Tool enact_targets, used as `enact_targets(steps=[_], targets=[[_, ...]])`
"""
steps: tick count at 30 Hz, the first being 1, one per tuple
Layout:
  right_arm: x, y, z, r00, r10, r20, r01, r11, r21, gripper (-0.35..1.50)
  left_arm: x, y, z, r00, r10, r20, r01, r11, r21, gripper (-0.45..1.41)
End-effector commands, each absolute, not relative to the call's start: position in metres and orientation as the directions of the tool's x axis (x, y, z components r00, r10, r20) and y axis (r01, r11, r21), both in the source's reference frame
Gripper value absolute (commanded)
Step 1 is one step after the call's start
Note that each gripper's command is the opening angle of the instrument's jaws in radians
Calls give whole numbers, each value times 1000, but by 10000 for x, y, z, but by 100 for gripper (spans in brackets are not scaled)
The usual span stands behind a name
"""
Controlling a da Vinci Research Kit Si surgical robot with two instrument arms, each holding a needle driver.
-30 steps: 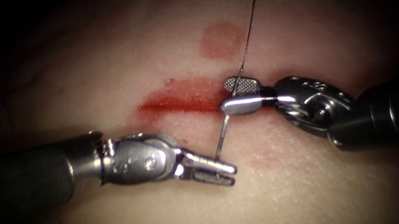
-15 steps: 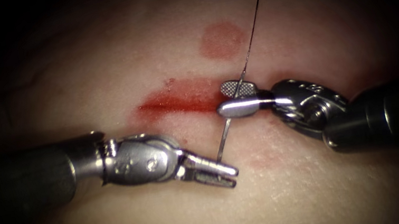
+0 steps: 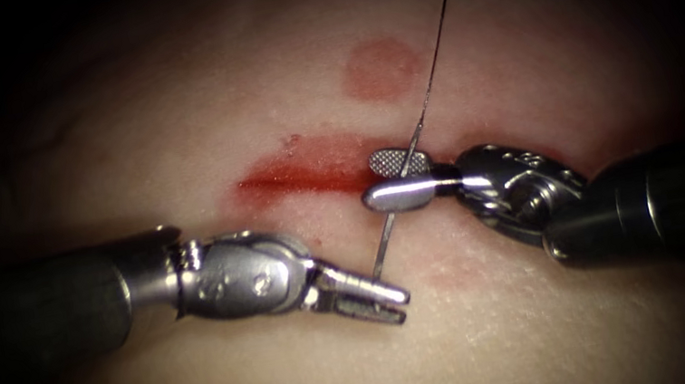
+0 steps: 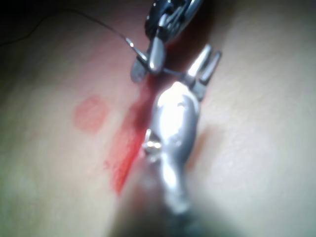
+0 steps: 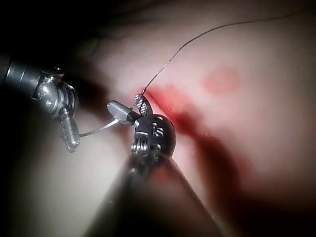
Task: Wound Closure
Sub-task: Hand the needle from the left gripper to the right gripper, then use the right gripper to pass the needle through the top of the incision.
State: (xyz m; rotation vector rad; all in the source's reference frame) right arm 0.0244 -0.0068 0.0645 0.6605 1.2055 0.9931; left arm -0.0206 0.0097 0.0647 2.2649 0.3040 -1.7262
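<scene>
2 tools meet over the cut (image 3: 303, 175), a red-stained slit running left to right across the pale, finely pebbled tissue (image 3: 511, 330). The right tool (image 3: 396, 179) has its jaws open around the needle (image 3: 385, 245) near the swaged end, where the dark thread (image 3: 433, 40) leaves it and climbs away. From those jaws the needle's thin, shiny shaft slants down and left, its long axis crossing the cut's near edge toward the left tool (image 3: 377, 294). That tool's serrated jaws stand slightly apart, holding the needle's lower end between them. A round pink mark (image 3: 378, 67) lies beyond the cut.
</scene>
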Motion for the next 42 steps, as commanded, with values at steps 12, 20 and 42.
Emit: enact_targets(steps=[12,20,42], targets=[[249,-74,649,52,904,-425,-248,424,871,-35,-212,96,654,266,0,-964,330,-940,91,-35],[249,-70,648,56,903,-427,-248,427,870,-35,-206,101,653,166,225,-960,355,-922,-155,64],[249,25,660,261,690,-675,-414,712,567,-35,-95,81,624,100,344,-934,360,-887,-289,68]])
